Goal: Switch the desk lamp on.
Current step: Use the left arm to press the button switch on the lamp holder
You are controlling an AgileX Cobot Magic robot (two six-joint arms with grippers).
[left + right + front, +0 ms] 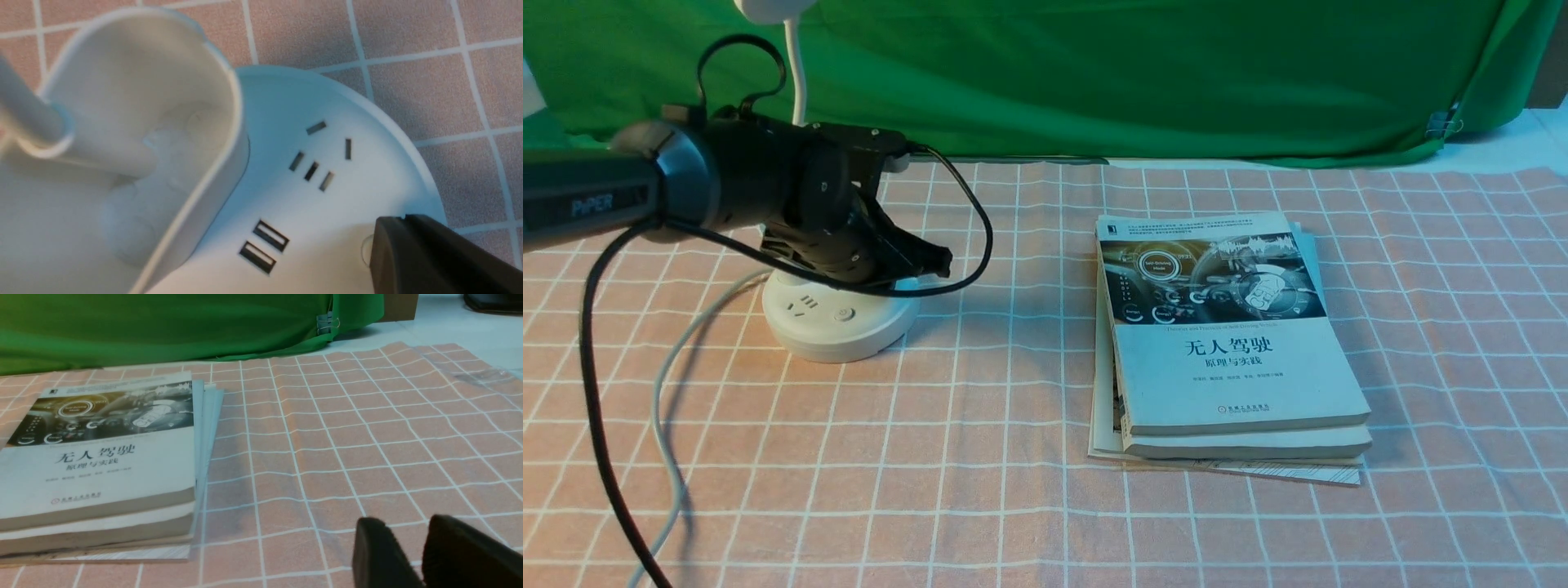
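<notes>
Standing on the left part of the one checked tablecloth (1013, 490), the one desk lamp (833, 336) shows a round base with two narrow rectangular ports, one five-slot socket and one round button (845, 314). One cup-shaped holder (241, 163) rises from the base, and one pale neck (796, 73) goes up to one head, cut off by the front view's edge. One grey cord (658, 408) trails from the base. To the right lies one stack with at least two thick books (1241, 367), thinner papers beneath. Behind hangs one green cloth (1176, 82) with one clip (1439, 123). The left arm (760, 171) and its looping black cable (592, 367) cross in front of part of the lamp, hiding some of the base and neck. The left pincer (405, 218) is closed, its tips together and grasping nothing visible; they overlap the button in the wrist view, but contact cannot be told. The right pincer (404, 535) is slightly parted, holding nothing, near the books.
</notes>
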